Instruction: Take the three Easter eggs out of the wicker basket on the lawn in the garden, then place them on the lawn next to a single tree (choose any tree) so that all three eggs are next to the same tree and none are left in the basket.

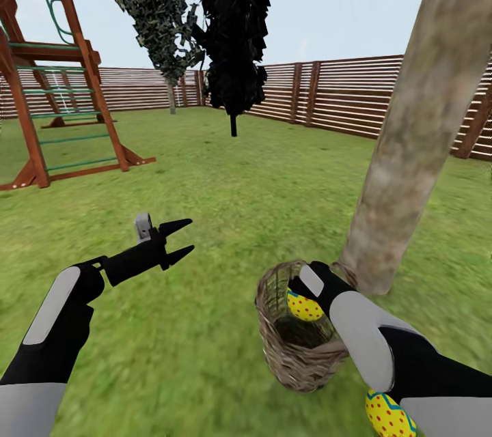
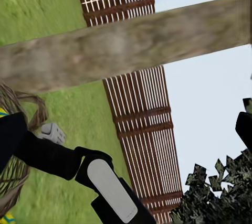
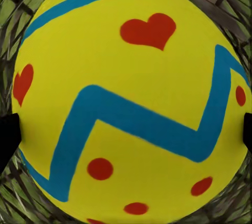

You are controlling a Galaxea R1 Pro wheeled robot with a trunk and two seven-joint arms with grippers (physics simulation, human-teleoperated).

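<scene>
Yellow fills your right wrist camera: a yellow Easter egg with red dots, red hearts and a blue zigzag band (image 3: pixel 131 98), woven wicker behind it, and a dark fingertip (image 3: pixel 8 135) at each side of it. From the head camera your right gripper (image 1: pixel 316 287) is down inside the small round brown wicker basket (image 1: pixel 301 355) on the green lawn (image 1: pixel 225 198); that egg peeks out beside it, and you can't tell whether the fingers are clamped on it. A second patterned egg (image 1: pixel 388 415) lies on the grass under your right forearm. Your left gripper (image 1: pixel 176 240) hovers over open grass, fingers apart, holding nothing. The pale mottled tree trunk (image 1: pixel 417 123) rises just behind the basket.
</scene>
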